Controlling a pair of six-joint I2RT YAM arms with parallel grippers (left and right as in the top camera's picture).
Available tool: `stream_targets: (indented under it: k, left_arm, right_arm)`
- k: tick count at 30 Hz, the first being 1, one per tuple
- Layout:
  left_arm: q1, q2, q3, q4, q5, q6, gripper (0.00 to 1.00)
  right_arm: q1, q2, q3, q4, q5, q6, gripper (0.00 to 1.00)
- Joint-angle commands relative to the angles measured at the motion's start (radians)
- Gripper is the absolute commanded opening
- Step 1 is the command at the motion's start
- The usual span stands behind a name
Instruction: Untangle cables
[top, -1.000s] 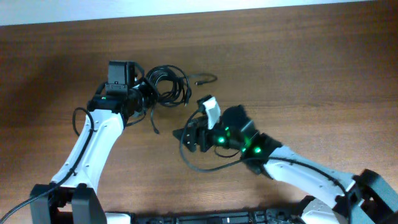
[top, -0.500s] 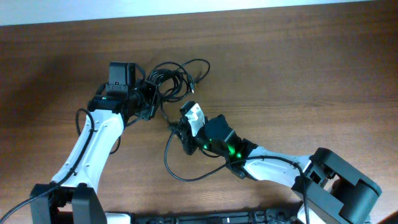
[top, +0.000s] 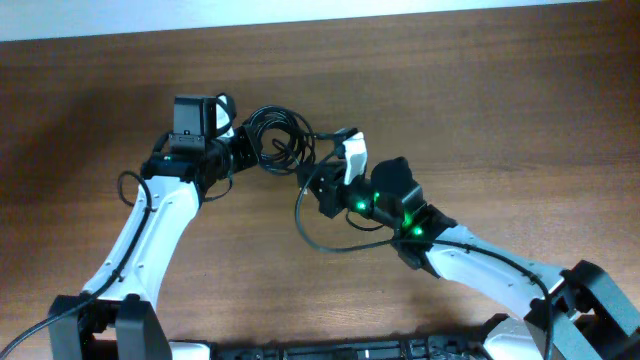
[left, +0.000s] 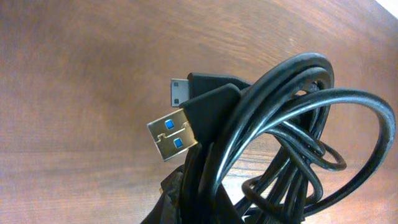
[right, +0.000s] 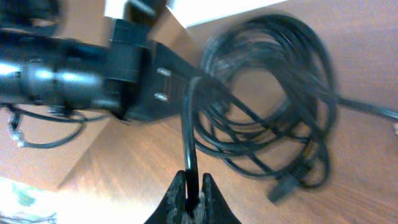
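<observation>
The cables (top: 276, 139) form one knotted black bundle held above the wooden table, between the two arms. My left gripper (top: 238, 152) is shut on the bundle's left side. In the left wrist view the cables (left: 280, 143) loop close in front, with a gold USB plug (left: 173, 134) and a smaller plug (left: 181, 89) sticking out to the left. My right gripper (top: 312, 183) sits at the bundle's lower right. In the right wrist view the right gripper (right: 193, 186) is shut on one thin black strand (right: 189, 124) that leads up into the bundle (right: 273, 93).
The left arm's dark wrist (right: 68, 74) fills the upper left of the right wrist view, close to the bundle. A thick black wire (top: 318, 238) loops through the air from the right gripper back along its arm. The table's far edge (top: 400, 14) runs along the top.
My right gripper has swung up to the bundle and closed on one strand. The cable end that lay out to the right is drawn in. The left gripper stays put.
</observation>
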Motion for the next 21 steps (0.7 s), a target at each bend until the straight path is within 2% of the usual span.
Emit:
stream_targets:
  k: [1, 4, 8, 14, 17, 21]
  left_arm:
    - [0.000, 0.002, 0.001, 0.044, 0.157, 0.275, 0.00]
    - [-0.011, 0.002, 0.001, 0.046, 0.272, 0.407, 0.00]
    - [-0.072, 0.002, 0.001, 0.043, 0.277, 0.483, 0.00]
    - [-0.103, 0.002, 0.001, 0.032, 0.280, 0.483, 0.00]
    - [-0.103, 0.002, 0.001, 0.039, 0.451, 0.484, 0.00]
    - [-0.128, 0.002, 0.001, 0.008, 0.524, 0.484, 0.00]
  right_arm:
    - [-0.043, -0.008, 0.003, -0.034, -0.058, 0.101, 0.04]
    - [-0.043, -0.008, 0.003, -0.032, -0.035, 0.103, 0.04]
    - [-0.043, -0.007, 0.003, -0.031, 0.072, 0.199, 0.04]
    - [-0.043, -0.007, 0.003, -0.077, 0.359, 0.210, 0.04]
    - [-0.042, 0.005, 0.003, -0.088, 0.388, 0.210, 0.04]
    - [-0.042, 0.005, 0.003, -0.085, 0.452, 0.210, 0.04]
